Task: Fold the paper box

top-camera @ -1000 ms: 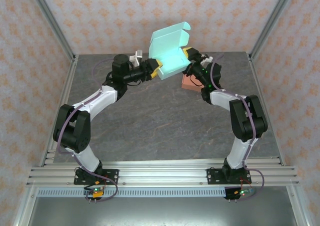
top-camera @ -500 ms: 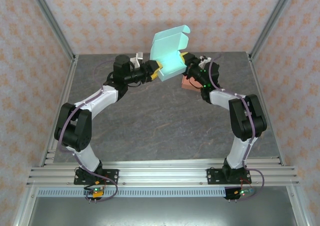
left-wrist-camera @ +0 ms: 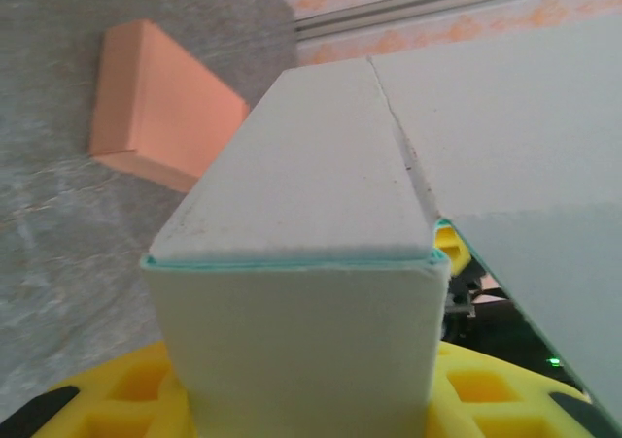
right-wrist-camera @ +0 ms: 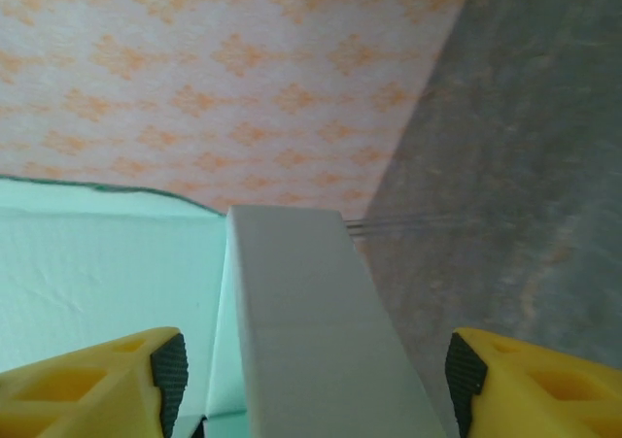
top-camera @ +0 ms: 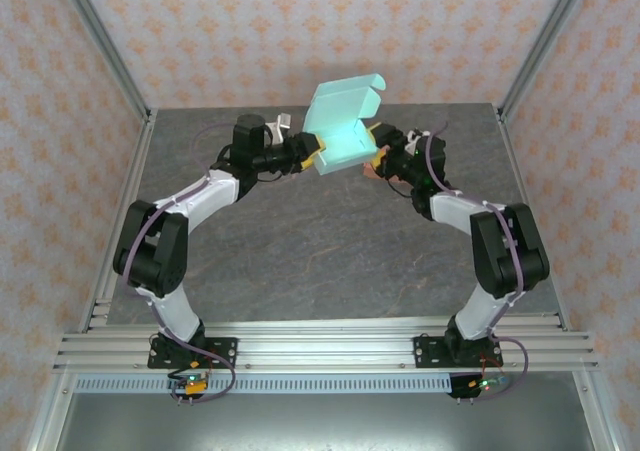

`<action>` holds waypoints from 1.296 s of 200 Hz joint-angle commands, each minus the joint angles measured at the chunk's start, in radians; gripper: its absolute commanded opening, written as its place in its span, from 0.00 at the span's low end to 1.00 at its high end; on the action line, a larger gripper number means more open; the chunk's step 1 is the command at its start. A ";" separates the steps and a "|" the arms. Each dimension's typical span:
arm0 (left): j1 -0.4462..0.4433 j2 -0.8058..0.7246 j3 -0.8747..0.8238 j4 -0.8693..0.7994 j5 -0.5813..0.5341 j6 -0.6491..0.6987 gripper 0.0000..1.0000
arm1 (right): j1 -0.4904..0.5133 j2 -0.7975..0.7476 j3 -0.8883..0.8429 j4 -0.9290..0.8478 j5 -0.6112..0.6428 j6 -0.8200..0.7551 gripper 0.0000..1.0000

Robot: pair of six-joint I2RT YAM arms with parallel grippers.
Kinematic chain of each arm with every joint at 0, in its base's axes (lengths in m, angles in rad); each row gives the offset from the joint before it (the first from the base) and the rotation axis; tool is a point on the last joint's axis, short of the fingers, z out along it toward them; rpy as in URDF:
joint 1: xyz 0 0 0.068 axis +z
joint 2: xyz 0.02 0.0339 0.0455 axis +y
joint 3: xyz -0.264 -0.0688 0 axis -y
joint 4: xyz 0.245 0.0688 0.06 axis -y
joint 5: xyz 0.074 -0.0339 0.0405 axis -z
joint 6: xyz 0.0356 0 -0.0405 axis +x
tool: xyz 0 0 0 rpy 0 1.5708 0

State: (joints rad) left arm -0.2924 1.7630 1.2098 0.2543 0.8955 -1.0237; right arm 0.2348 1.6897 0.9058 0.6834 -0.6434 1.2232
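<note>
I see the mint-green paper box (top-camera: 338, 139) half-folded, its walls up and lid flap (top-camera: 347, 93) standing open, tilted and aloft at twelve o'clock in my overhead view.

Paper box (top-camera: 340, 126) up over the far middle of the counter (top-camera: 300, 251), between left gripper (top-camera: 313, 152) and right gripper (top-camera: 376, 151). Block (left-wrist-camera: 160, 103) down on the counter behind.

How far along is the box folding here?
Done: the paper box already has standing walls and is held up off the table. In hand: the left fingers clamp one wall, while the right fingers straddle another wall, open, with gaps on either side. Left: the lid stands open, its tuck flap not inserted, so closing is yet to do.
</note>
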 commanded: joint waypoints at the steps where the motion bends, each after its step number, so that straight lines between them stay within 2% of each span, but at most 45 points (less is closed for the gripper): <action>1: 0.019 0.040 0.012 -0.126 0.011 0.156 0.31 | -0.006 -0.117 -0.035 -0.180 0.003 -0.264 0.73; 15: 0.019 0.070 0.028 -0.192 0.041 0.244 0.34 | -0.009 -0.184 -0.070 -0.262 0.024 -0.400 0.74; 37: 0.022 0.109 0.053 -0.403 0.048 0.437 0.34 | -0.013 -0.256 -0.076 -0.423 0.058 -0.608 0.72; 55: 0.033 0.131 0.015 -0.390 0.105 0.455 0.34 | -0.012 -0.285 -0.071 -0.514 0.089 -0.780 0.70; 75: 0.045 0.130 0.022 -0.445 0.102 0.516 0.38 | -0.013 -0.290 -0.081 -0.505 0.108 -0.928 0.70; 83: 0.048 0.124 0.031 -0.466 0.096 0.556 0.43 | -0.012 -0.284 -0.080 -0.489 0.098 -0.984 0.70; 92: 0.051 0.124 0.048 -0.493 0.105 0.598 0.55 | -0.012 -0.275 -0.068 -0.486 0.073 -1.047 0.70; 101: 0.059 0.136 0.076 -0.532 0.117 0.634 0.64 | -0.012 -0.255 -0.037 -0.520 0.065 -1.095 0.70; 115: 0.069 0.141 0.121 -0.627 0.102 0.693 0.73 | -0.012 -0.218 0.030 -0.606 0.045 -1.172 0.70; 120: 0.073 0.141 0.127 -0.647 0.092 0.712 0.85 | -0.012 -0.202 0.051 -0.630 0.043 -1.195 0.70; 124: 0.075 0.139 0.127 -0.659 0.084 0.723 0.90 | -0.012 -0.191 0.066 -0.649 0.043 -1.213 0.70; 146: 0.088 0.088 0.085 -0.627 0.051 0.732 0.95 | -0.012 -0.143 0.120 -0.710 0.067 -1.300 0.73; 150: 0.088 0.076 0.080 -0.626 0.046 0.737 0.99 | -0.012 -0.133 0.128 -0.721 0.065 -1.312 0.73; 177: 0.091 0.000 0.049 -0.679 -0.033 0.796 1.00 | -0.013 -0.057 0.231 -0.842 -0.040 -1.368 0.73; 202: 0.108 -0.034 0.032 -0.731 -0.110 0.827 1.00 | -0.011 -0.024 0.266 -0.882 -0.068 -1.374 0.72; 226: 0.114 -0.107 -0.018 -0.664 -0.152 0.809 1.00 | 0.002 -0.022 0.276 -0.888 -0.126 -1.389 0.71; 259: 0.116 -0.202 -0.027 -0.634 -0.266 0.828 1.00 | 0.027 0.014 0.331 -0.949 -0.088 -1.419 0.72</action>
State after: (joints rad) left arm -0.1806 1.6436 1.1893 -0.4149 0.7410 -0.2333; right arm 0.2436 1.6714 1.1690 -0.2142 -0.7200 -0.1490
